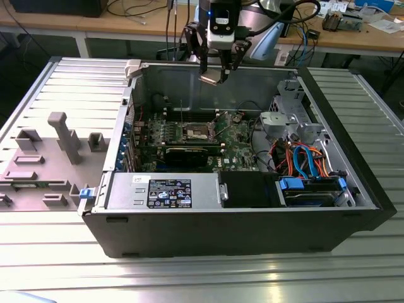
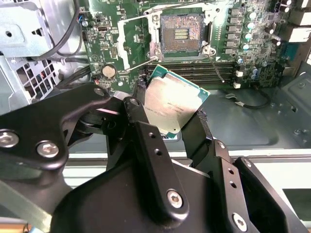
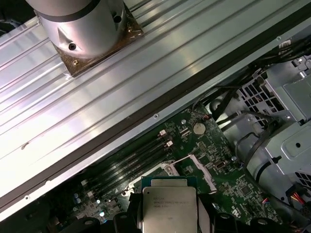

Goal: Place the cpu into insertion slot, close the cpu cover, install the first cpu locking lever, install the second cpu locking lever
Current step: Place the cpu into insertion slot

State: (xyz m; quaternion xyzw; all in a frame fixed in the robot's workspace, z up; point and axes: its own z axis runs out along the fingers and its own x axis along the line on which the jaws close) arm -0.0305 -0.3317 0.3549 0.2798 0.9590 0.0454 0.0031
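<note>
tool point(image 2: 169, 115): clamped on cpu point(image 2: 176, 99) edges, held aloft, tilted
insertion slot point(image 2: 181, 33): uncovered, empty, cpu not over it yet
tip: level cpu, match corners w/ slot, lower straight, no sliding

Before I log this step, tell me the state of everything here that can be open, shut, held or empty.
cpu, held in the air, not seated
end effector, shut on the cpu
insertion slot, empty and uncovered
cpu cover, swung open
computer case, open
</note>
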